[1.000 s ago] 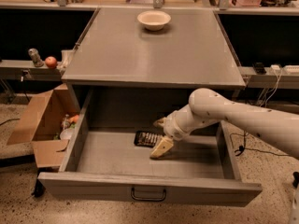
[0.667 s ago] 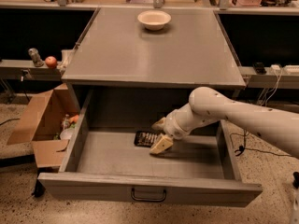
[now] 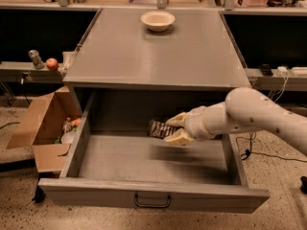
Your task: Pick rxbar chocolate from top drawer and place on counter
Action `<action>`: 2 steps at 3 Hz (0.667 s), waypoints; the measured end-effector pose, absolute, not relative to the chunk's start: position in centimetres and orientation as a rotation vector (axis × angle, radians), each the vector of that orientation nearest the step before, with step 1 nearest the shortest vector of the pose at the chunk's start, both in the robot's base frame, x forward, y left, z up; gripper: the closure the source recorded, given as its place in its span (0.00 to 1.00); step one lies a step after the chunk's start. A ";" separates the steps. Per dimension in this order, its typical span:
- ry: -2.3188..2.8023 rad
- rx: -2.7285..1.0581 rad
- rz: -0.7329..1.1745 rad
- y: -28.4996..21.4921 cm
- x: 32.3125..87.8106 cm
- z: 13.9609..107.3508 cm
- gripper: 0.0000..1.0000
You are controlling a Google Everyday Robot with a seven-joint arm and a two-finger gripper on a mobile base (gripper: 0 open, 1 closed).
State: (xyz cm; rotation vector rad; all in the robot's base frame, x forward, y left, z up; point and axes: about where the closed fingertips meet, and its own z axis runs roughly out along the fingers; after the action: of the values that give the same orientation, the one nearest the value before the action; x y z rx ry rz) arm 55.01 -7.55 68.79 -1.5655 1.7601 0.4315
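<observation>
The top drawer (image 3: 153, 195) is pulled fully open below the grey counter (image 3: 153, 56). My gripper (image 3: 169, 130) reaches into the drawer from the right. Its cream fingers (image 3: 178, 138) are shut on the right end of the rxbar chocolate (image 3: 156, 128), a black wrapper with pale lettering. The bar hangs tilted above the drawer floor, near the drawer's back, and casts a blurred shadow below it. The left end of the bar sticks out of the fingers.
A cream bowl (image 3: 158, 19) stands at the back of the counter. An open cardboard box (image 3: 43, 123) with small items stands on the floor to the left. A side shelf holds an apple (image 3: 52, 63). Cables lie on the floor at right.
My gripper has risen with the bar in it: the bar has left the drawer floor and now hangs higher, slightly to the right.
</observation>
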 end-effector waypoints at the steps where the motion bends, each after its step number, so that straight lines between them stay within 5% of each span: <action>1: 1.662 -1.518 0.336 -10.5 52.7 75.0 1.00; 2: 1.626 -1.471 0.308 -13.1 51.2 78.5 1.00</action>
State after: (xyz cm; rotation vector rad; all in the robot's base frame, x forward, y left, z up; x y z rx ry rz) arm 51.17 -13.13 78.48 -1.4710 1.6255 0.3082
